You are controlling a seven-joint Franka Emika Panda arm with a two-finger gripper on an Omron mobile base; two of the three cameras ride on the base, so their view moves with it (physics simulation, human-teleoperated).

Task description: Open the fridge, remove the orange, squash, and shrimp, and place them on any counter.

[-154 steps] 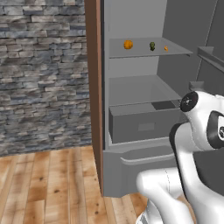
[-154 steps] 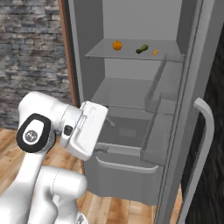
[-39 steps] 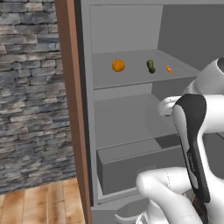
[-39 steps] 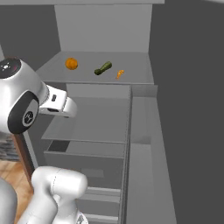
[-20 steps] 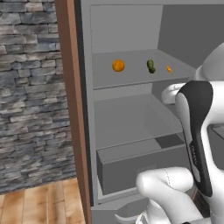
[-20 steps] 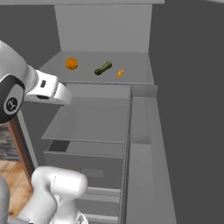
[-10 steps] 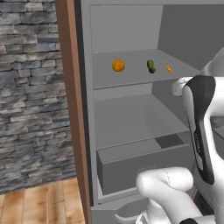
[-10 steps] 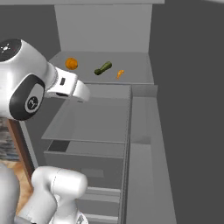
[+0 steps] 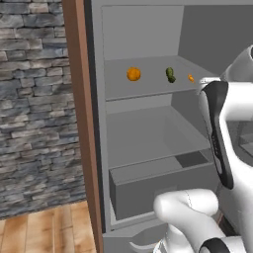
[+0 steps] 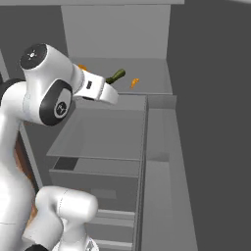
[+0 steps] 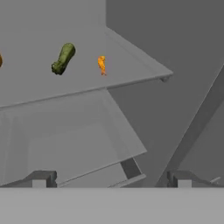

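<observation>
Hand view shows the released jaws (image 11: pixel 111 179) now swung up toward the open fridge's (image 9: pixel 148 128) upper shelf, where orange (image 9: pixel 133 74), squash (image 11: pixel 63 58) and shrimp (image 11: pixel 102 64) wait unpicked.

A grey stone wall (image 9: pixel 34 108) meets a wooden floor (image 9: pixel 44 230) beside a brown wooden panel (image 9: pixel 81 123).

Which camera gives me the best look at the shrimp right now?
The hand view: the shrimp lies unobstructed on the fridge shelf beside the squash. Both base views show it smaller, as an orange speck.
</observation>
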